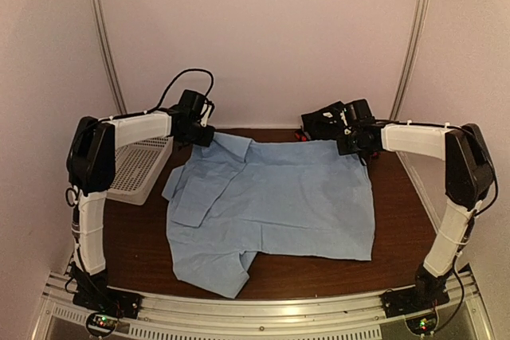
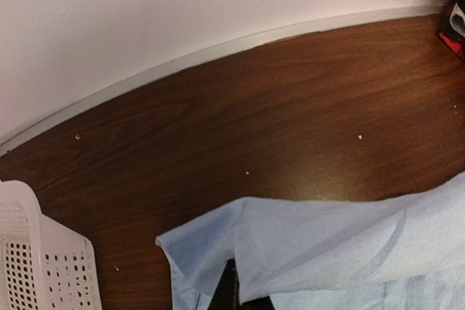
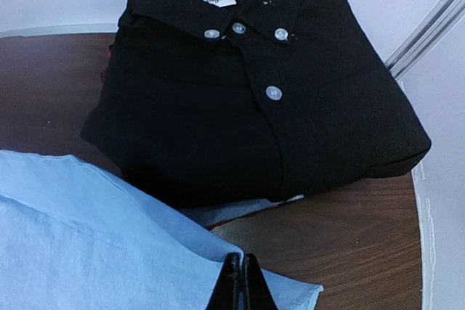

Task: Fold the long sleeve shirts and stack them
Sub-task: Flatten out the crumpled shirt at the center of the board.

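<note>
A light blue collared shirt lies spread over the brown table, one sleeve folded in at the left. My left gripper is shut on its far left corner, and in the left wrist view the cloth drapes over the dark fingertips. At the shirt's far right corner my right gripper is shut too, pinching the blue edge at its tips. A folded black shirt lies just beyond that corner, with thin pale and red edges showing beneath it. The stack sits at the back right.
A white mesh basket stands at the left of the table beside the shirt, and its corner shows in the left wrist view. White walls close off the back and sides. Bare brown tabletop lies beyond the shirt's far edge.
</note>
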